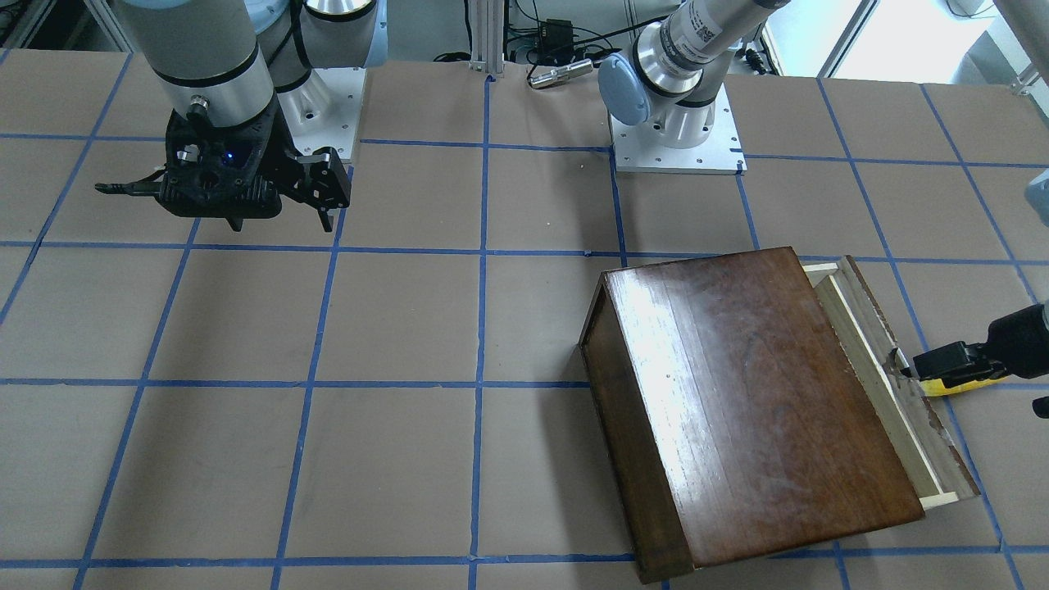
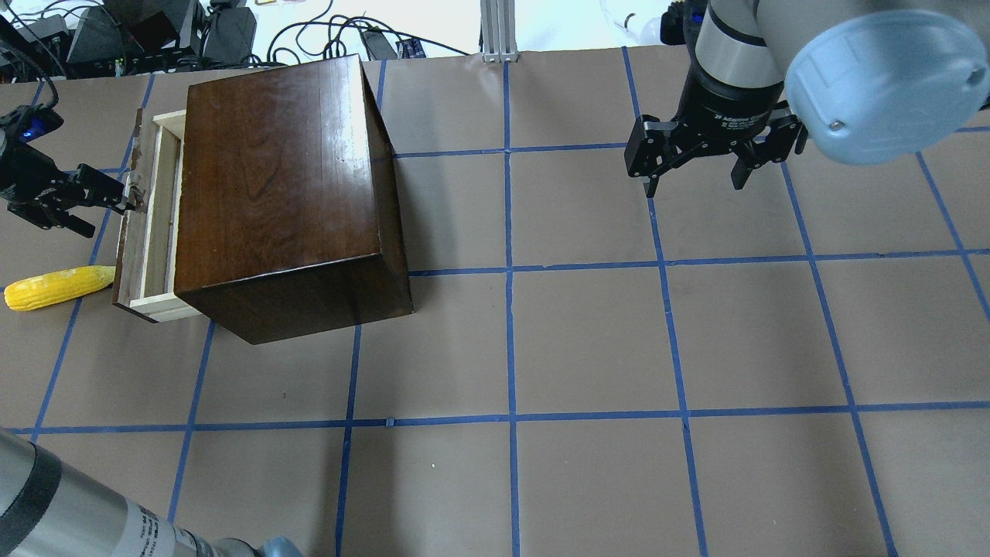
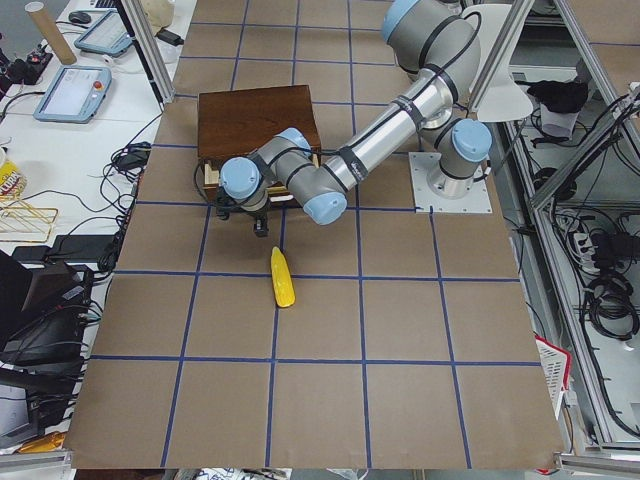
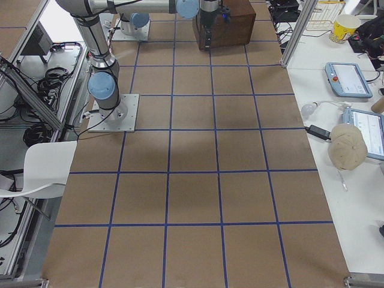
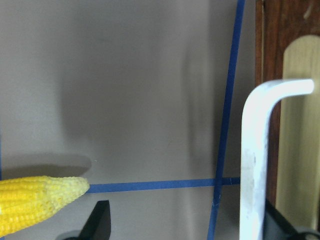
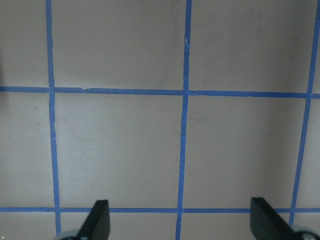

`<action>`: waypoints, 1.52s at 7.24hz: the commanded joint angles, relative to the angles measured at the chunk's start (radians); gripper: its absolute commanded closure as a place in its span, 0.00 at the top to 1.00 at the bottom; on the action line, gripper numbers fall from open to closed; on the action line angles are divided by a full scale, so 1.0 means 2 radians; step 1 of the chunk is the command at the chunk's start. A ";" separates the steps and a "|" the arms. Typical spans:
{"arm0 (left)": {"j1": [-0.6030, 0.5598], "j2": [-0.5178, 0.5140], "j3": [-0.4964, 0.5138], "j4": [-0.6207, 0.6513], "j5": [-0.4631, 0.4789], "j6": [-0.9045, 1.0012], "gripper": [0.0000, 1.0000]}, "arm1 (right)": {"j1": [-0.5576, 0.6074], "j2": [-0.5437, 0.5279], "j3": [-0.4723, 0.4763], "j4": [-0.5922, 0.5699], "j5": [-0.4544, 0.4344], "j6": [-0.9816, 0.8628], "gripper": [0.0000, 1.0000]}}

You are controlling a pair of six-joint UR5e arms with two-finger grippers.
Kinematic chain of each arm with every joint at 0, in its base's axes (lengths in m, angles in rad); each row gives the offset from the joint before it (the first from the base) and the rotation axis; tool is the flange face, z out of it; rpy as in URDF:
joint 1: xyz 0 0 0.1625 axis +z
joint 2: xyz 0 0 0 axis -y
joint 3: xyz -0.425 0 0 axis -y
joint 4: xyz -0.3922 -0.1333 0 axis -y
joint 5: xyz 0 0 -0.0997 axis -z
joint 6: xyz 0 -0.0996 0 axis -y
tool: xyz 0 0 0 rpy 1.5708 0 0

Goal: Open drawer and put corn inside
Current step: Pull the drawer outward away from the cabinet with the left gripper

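**Desk:** What has the left gripper (image 5: 186, 212) got?

**Operator:** Nothing pinched. I see its fingers spread at the pale metal handle (image 5: 252, 160) of the drawer (image 2: 125, 247), which stands part-way out of the glossy dark cabinet (image 2: 286, 178). The ridged yellow corn (image 2: 58, 286) lies outside on the paper, its tapered tip just beside the front panel.

**Desk:** Beyond that?

**Operator:** My right gripper (image 2: 695, 186) hangs spread over the brown-papered table (image 2: 588, 333), blue-taped in squares. Cables (image 2: 325, 35) trail behind.

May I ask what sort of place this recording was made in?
Most likely a robotics lab: two robot arms bolted to a paper-covered table marked with a blue tape grid, teach pendants on a side bench, and cables along the edge.
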 commanded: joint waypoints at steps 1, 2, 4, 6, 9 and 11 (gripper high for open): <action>0.000 -0.001 0.003 0.000 0.009 0.000 1.00 | 0.000 0.000 0.000 0.000 0.000 0.000 1.00; 0.000 0.000 0.004 0.000 0.011 0.000 1.00 | 0.000 0.000 0.000 0.000 0.000 0.000 1.00; 0.000 -0.001 0.010 0.000 0.024 0.001 1.00 | 0.000 0.000 0.000 0.000 0.000 0.000 1.00; 0.001 -0.001 0.013 0.003 0.030 0.002 1.00 | 0.000 0.000 0.000 0.000 0.000 0.000 1.00; 0.002 0.000 0.016 0.006 0.042 0.010 1.00 | 0.000 0.000 0.000 0.000 0.000 0.000 1.00; 0.002 0.001 0.017 0.006 0.043 0.010 1.00 | 0.000 0.000 0.000 0.000 0.000 0.000 1.00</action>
